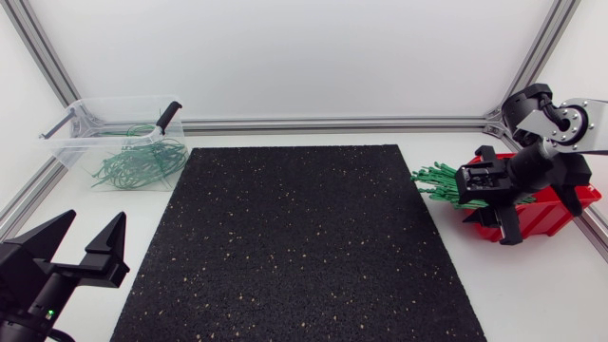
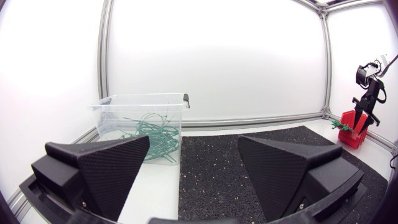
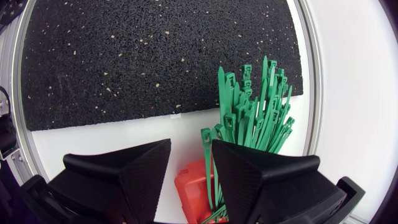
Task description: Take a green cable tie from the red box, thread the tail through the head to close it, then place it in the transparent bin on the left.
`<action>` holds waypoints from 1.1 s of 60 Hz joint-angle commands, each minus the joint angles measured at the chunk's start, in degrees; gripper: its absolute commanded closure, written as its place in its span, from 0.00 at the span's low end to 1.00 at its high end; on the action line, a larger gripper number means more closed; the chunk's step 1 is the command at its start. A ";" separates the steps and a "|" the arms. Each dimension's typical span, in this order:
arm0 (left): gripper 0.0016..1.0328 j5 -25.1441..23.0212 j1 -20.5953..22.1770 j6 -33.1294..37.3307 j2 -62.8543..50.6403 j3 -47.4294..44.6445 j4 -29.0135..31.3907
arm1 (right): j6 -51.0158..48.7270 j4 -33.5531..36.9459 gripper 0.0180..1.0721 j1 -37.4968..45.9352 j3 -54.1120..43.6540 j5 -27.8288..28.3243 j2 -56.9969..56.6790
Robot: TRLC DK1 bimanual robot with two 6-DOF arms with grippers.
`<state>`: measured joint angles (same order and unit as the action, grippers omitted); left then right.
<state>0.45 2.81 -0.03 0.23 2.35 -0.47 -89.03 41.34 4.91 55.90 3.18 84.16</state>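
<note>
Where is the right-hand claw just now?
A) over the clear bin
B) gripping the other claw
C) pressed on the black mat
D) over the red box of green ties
D: the right claw hangs open over the red box, the green cable ties fanning out just ahead of its fingers.

We take this for a robotics lab test cell. Our bare white tabletop (image 1: 537,299) is boxed in by plain white panels (image 1: 304,57) held in a silver aluminium profile frame (image 1: 332,123). A black speckled rubber work mat (image 1: 294,237) lies ahead of our left hand (image 1: 97,220), and a small red plastic parts box (image 1: 562,215) sits just under our right hand (image 3: 191,152).
</note>
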 commanded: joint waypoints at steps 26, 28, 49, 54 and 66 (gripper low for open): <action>0.04 -0.18 0.44 -0.58 0.30 -2.35 0.91 | -2.55 -3.29 0.64 0.01 -1.41 -0.10 2.94; 0.04 -0.18 0.44 -0.58 0.30 -2.26 0.91 | -2.55 -3.37 0.64 0.10 -1.41 -0.10 2.85; 0.04 -0.18 0.44 -0.58 0.30 -2.35 0.91 | -4.83 -3.46 0.70 0.63 -2.81 0.42 0.65; 0.04 -0.18 0.44 -0.58 0.30 -2.26 0.91 | -5.10 -3.46 0.72 0.72 -3.16 0.60 0.48; 0.04 -0.18 0.62 -0.58 0.30 -2.26 1.00 | -6.24 -3.55 0.75 1.42 -3.34 1.13 -1.37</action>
<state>0.45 2.90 -0.03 0.23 2.35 -0.47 -93.19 37.82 5.76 53.65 4.05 84.12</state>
